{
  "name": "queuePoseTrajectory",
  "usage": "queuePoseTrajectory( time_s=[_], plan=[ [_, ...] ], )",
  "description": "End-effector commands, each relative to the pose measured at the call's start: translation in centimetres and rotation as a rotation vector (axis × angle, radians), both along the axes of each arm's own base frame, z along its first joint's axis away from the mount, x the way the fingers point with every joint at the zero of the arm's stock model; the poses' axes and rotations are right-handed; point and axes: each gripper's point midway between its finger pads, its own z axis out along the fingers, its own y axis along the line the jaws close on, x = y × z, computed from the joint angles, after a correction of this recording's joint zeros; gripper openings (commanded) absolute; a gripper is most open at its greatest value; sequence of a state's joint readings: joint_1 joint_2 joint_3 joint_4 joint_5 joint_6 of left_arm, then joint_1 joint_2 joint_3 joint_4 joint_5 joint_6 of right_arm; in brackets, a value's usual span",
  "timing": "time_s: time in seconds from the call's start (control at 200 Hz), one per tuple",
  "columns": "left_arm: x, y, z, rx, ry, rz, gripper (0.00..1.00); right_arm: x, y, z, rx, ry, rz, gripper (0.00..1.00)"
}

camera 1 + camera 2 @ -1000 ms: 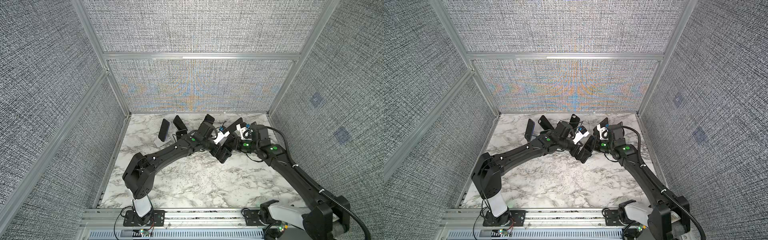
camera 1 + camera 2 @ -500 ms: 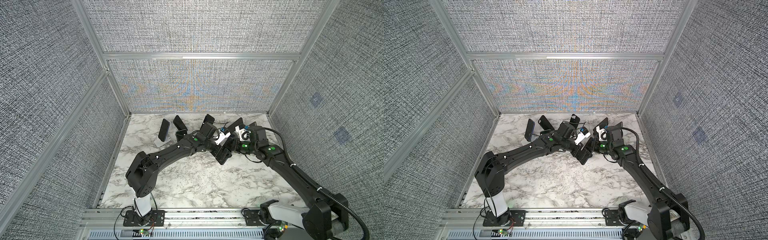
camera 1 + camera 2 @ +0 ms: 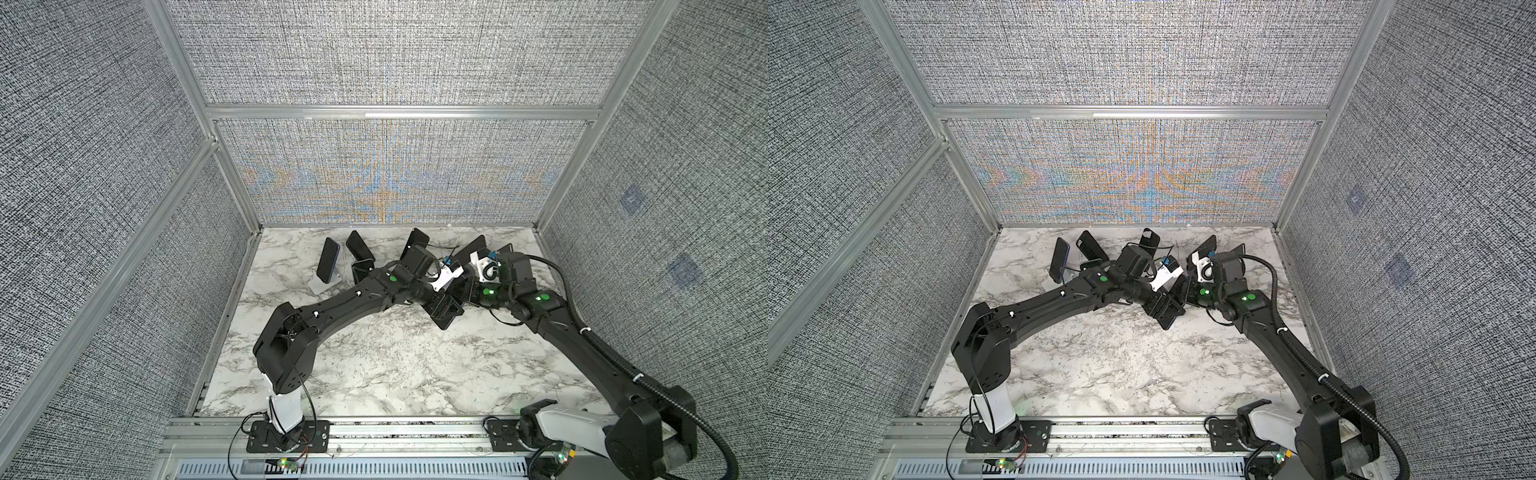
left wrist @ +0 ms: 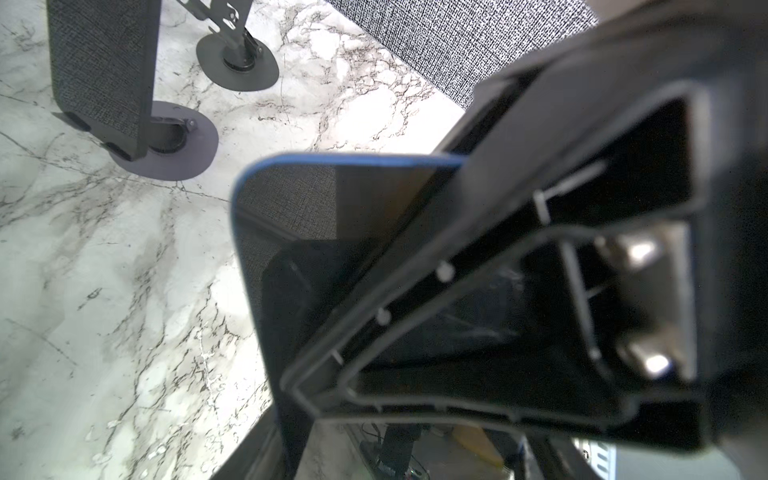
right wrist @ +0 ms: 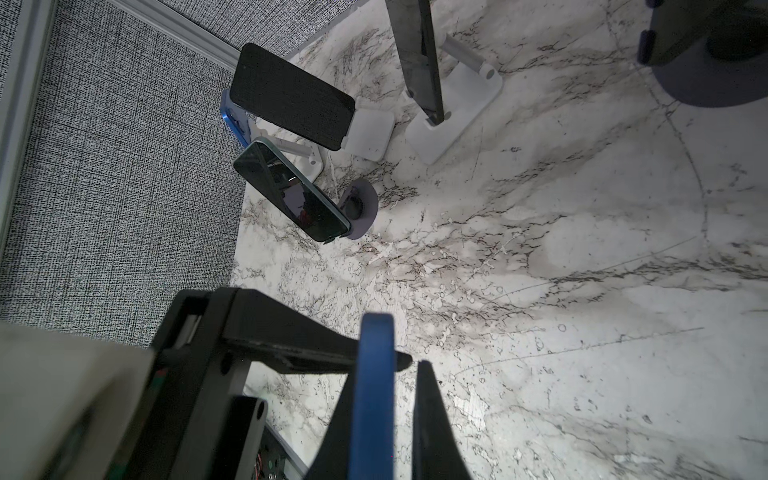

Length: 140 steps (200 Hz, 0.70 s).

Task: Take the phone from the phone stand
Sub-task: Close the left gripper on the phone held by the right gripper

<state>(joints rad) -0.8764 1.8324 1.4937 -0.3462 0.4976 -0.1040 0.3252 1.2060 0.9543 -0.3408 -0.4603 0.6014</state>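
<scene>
Right wrist view: right fingers tight on phone; left fingers crosswise, grip unclear.

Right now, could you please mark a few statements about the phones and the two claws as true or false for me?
1. The right claw is closed on a blue-edged phone. True.
2. The left claw hangs far from that phone. False: it is at the same phone, with one finger over its screen.
3. Every other phone lies flat on the marble table. False: they lean on stands, such as the teal-edged phone on its round dark stand.
4. The blue-edged phone sits in no stand. True: only marble shows beneath it.
</scene>
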Motion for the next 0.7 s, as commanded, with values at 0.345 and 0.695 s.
queuePoseTrajectory(
  time_s=[0.345,0.695],
  plan=[
    [0.9,0.0,-0.1,0.011,0.009,0.058,0.47,0.0,-0.3,-0.1,-0.023,-0.003,-0.005,0.37],
    [1.4,0.2,-0.7,0.019,0.025,0.082,0.39,-0.6,-1.2,-0.6,-0.078,0.012,-0.012,0.58]
  ],
)
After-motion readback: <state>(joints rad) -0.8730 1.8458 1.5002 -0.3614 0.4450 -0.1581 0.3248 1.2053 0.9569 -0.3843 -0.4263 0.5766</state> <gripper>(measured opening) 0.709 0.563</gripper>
